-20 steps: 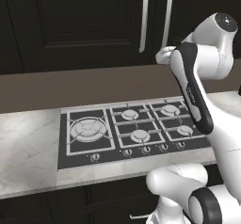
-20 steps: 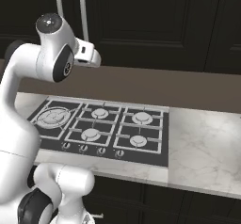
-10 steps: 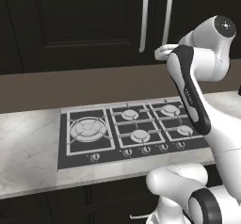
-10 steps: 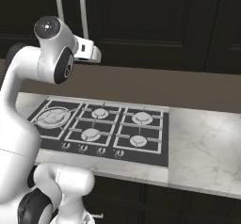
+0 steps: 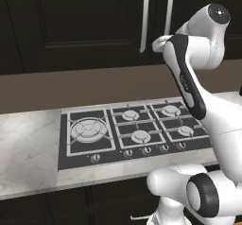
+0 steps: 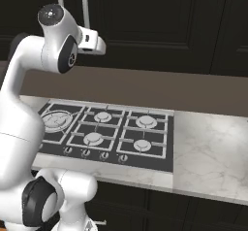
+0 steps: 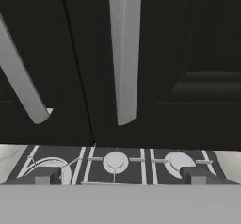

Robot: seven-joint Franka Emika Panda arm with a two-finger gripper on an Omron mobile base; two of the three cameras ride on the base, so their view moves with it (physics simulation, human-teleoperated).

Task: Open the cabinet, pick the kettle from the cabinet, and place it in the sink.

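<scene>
Matte black-brown cabinet (image 5: 85, 25), raised panels, doors shut, two slim brushed-silver bar handles (image 5: 144, 21) above veined white marble counter (image 5: 28, 153) and black gas hob (image 5: 127, 132). Tool (image 7: 117, 178) spread wide, holding nothing, close before right-hand handle in hand view; base views give hob's full five-burner layout.

Two base cameras look forward and down from behind the arm, at seven and five o'clock, sharing the black hob (image 5: 132, 134) on the marble bench (image 6: 208, 152) and the cabinet (image 5: 80, 25) behind, while the hand camera faces the cabinet's silver handles (image 7: 123, 53) from close up.
</scene>
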